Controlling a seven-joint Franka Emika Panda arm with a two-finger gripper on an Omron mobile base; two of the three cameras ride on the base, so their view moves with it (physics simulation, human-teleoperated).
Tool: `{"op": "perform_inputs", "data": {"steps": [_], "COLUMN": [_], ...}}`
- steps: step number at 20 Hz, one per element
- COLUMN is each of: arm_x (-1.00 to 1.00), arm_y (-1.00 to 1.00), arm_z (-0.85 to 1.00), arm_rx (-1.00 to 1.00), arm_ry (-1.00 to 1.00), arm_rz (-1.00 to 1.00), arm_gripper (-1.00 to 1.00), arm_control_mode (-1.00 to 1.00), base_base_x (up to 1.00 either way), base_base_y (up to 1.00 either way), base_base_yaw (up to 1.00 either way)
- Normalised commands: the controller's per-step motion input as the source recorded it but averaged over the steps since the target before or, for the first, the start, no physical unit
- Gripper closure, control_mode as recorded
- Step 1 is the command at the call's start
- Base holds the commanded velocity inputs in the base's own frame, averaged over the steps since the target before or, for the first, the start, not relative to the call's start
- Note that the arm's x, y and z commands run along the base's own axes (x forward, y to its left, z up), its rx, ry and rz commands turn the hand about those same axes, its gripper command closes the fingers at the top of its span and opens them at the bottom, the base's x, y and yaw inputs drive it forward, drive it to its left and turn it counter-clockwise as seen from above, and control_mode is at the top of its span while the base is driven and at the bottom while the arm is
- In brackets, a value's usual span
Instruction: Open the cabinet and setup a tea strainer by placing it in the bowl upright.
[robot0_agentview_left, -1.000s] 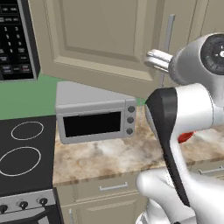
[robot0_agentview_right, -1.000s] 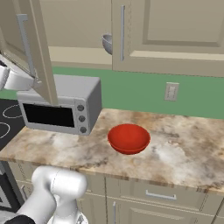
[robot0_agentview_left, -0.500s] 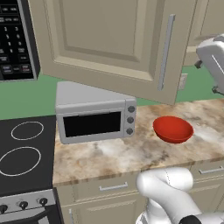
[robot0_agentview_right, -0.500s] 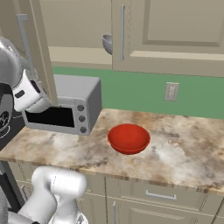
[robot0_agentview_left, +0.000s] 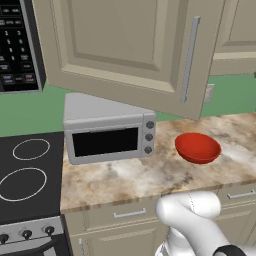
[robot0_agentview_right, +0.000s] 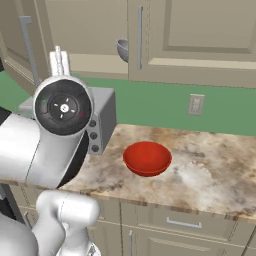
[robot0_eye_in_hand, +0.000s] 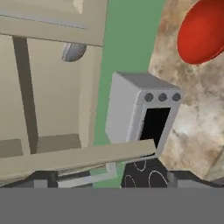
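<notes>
The cabinet door (robot0_agentview_left: 125, 45) stands swung wide open, its long silver handle (robot0_agentview_left: 189, 60) at the free edge. On the shelf inside rests the tea strainer (robot0_agentview_right: 122, 48), a small grey half-sphere, also seen as the tea strainer (robot0_eye_in_hand: 73, 51) in the hand view. The red bowl (robot0_agentview_left: 197, 147) lies on the marble counter, right of the microwave; it is the bowl (robot0_agentview_right: 147, 157) in the right base view. My gripper (robot0_eye_in_hand: 114, 180) is open and holds nothing, its fingertips (robot0_eye_in_hand: 43, 179) wide apart. It hangs back from the cabinet, near the door's edge (robot0_eye_in_hand: 74, 157).
A grey microwave (robot0_agentview_left: 107, 132) sits on the counter (robot0_agentview_left: 150, 175) below the open door. A black stove (robot0_agentview_left: 27, 175) lies to its left. A closed neighbouring door (robot0_agentview_right: 200, 35) and a wall outlet (robot0_agentview_right: 196, 104) are on the right. My arm's big joint (robot0_agentview_right: 62, 105) covers the left of the right base view.
The arm has swung away from the open door's handle, leaving the left base view and crossing the left side of the right base view. The door, bowl and strainer have stayed put.
</notes>
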Motion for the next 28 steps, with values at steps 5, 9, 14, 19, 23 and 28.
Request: {"op": "perform_inputs", "data": {"steps": [5,9,14,19,23,28], "arm_x": [0.37,0.42,0.25,0.08,0.00,0.06], "arm_y": [-0.35,-0.01,0.04,0.32,0.46,0.43], "arm_z": [-0.49,-0.16,-0.12,-0.15,-0.13,-0.08], "arm_rx": [0.56,0.44,0.13,0.01,0.00,0.00], "arm_ry": [0.18,0.25,0.19,0.06,0.01,0.01], "arm_rz": [0.01,0.15,0.28,0.28,0.21,0.15], "arm_gripper": [-1.00,-1.00,-1.00,-1.00,-1.00,-1.00], "arm_control_mode": [-1.00,-1.00,-1.00,-1.00,-1.00,-1.00], "base_base_x": [0.00,0.00,0.00,0.00,0.00,0.00], "base_base_y": [0.00,0.00,0.00,0.00,0.00,0.00], "base_base_yaw": [0.00,0.00,0.00,0.00,0.00,0.00]}}
